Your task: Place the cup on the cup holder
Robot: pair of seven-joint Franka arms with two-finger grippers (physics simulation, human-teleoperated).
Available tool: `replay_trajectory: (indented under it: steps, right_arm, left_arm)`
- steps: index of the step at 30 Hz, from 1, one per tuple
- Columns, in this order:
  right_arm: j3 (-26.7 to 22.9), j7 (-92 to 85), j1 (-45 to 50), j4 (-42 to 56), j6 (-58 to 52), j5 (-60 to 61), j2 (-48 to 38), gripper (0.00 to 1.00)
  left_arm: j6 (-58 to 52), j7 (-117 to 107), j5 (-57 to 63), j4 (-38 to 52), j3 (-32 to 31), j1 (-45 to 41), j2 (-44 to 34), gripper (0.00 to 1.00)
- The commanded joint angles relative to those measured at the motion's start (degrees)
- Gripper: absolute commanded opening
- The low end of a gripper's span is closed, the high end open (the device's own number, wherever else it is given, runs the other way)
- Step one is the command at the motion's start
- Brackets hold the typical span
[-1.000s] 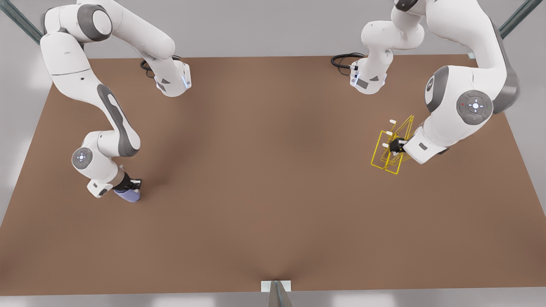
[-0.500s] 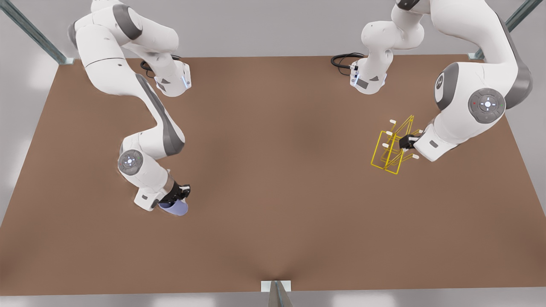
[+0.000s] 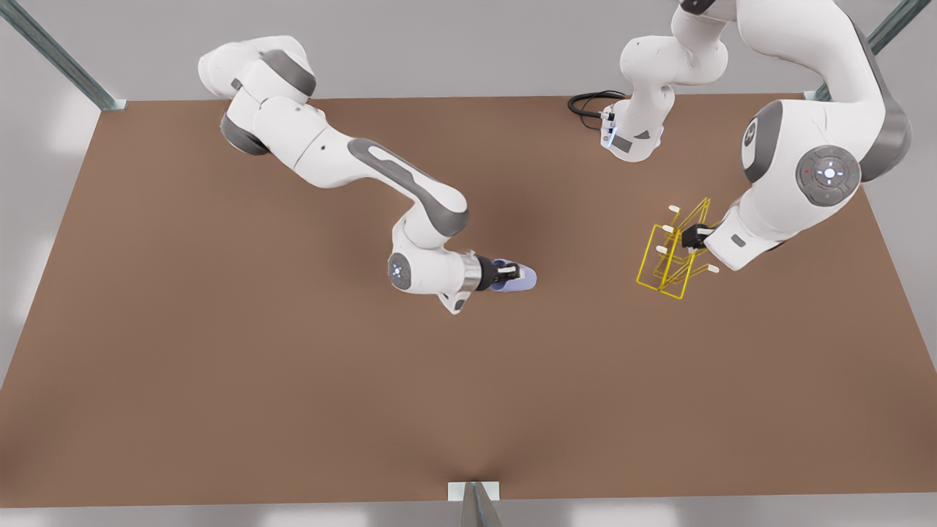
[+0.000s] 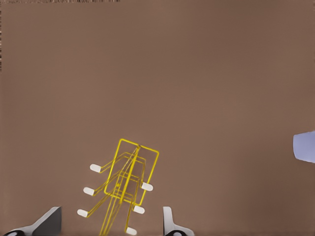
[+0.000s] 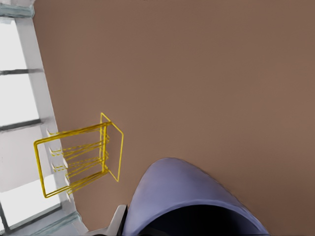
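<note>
The lavender-blue cup (image 3: 524, 277) is held above the middle of the table, lying sideways in my right gripper (image 3: 510, 272), which is shut on it. In the right wrist view the cup (image 5: 192, 196) is close up, with the yellow cup holder (image 5: 78, 157) farther off. The cup holder (image 3: 662, 263) stands on the table at the front view's right. My left gripper (image 3: 689, 238) hovers at its top, open. In the left wrist view its fingers (image 4: 170, 221) are spread wide on either side of the holder (image 4: 130, 172), and the cup (image 4: 305, 146) shows at the edge.
Brown table (image 3: 293, 410) with wide bare stretches. Black cables (image 3: 589, 102) lie near the arm base at the back edge. A metal post (image 3: 476, 505) stands at the near edge. Window frames (image 5: 19, 98) lie beyond the table in the right wrist view.
My right arm swung the cup from the table's near left to the middle, toward the holder, turning it sideways. My left gripper shifted slightly at the holder's top.
</note>
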Motion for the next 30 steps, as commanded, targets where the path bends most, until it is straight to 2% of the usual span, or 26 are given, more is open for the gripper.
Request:
replay_trajectory:
  steps: [1,4,7,11,18,19,21,22,23,25,26,27,30]
  right_arm:
    - [-0.61,14.27,1.34,6.48,5.53,-0.96,4.89,0.21]
    - [-2.81,14.36,1.43,14.31,5.53,-0.96,9.9,0.21]
    - [-2.98,15.5,1.52,14.22,5.35,-0.87,11.22,0.21]
    - [0.8,14.8,1.69,14.22,5.44,-0.78,14.74,0.21]
    - [0.88,13.48,3.37,13.96,5.35,-1.05,17.37,0.21]
    - [0.88,13.48,3.28,13.87,5.35,-1.05,17.37,0.21]
    - [0.8,11.11,3.45,14.13,5.44,-2.45,18.6,0.21]
    - [0.8,11.2,3.72,14.22,5.44,-3.16,18.78,0.94]
    - [0.53,11.29,3.54,14.14,5.44,-3.24,18.78,1.0]
    - [0.44,11.11,3.45,14.14,5.44,-5.44,19.22,1.0]
    - [0.44,11.11,3.37,14.14,5.44,-5.79,19.22,1.0]
    - [0.53,11.11,2.93,13.96,5.44,-5.88,19.22,1.0]
    - [1.06,11.11,0.82,12.91,5.26,-6.5,19.22,1.0]
  left_arm:
    - [-0.05,0.26,0.29,0.09,0.03,0.03,0.05,1.0]
    - [0.04,-0.09,0.2,0.44,-0.05,0.73,-0.04,1.0]
    - [0.3,-1.5,-0.5,0.53,0.56,1.61,0.58,1.0]
    - [3.03,-2.99,-7.0,0.44,0.56,3.9,3.13,1.0]
    - [3.56,-5.96,-7.89,1.32,0.56,4.34,2.78,1.0]
    - [2.94,-20.15,-7.97,1.84,0.13,3.72,2.78,1.0]
    - [0.48,-74.2,-9.21,2.46,-9.36,1.27,2.6,1.0]
    - [-0.13,-84.97,-9.03,1.67,-12.09,-0.23,2.78,1.0]
    - [-1.27,-85.52,-9.12,0.88,-12.27,-3.74,2.95,1.0]
    - [-0.31,-85.43,-9.82,1.41,-12.36,-6.03,3.83,1.0]
    - [3.02,-100.51,-10.61,5.08,-12.36,-6.56,7.86,1.0]
    - [4.7,-115.92,-10.17,13.45,-11.92,-8.23,14.81,1.0]
    - [12.43,-129.38,-5.43,14.24,-11.83,-7.97,17.28,1.0]
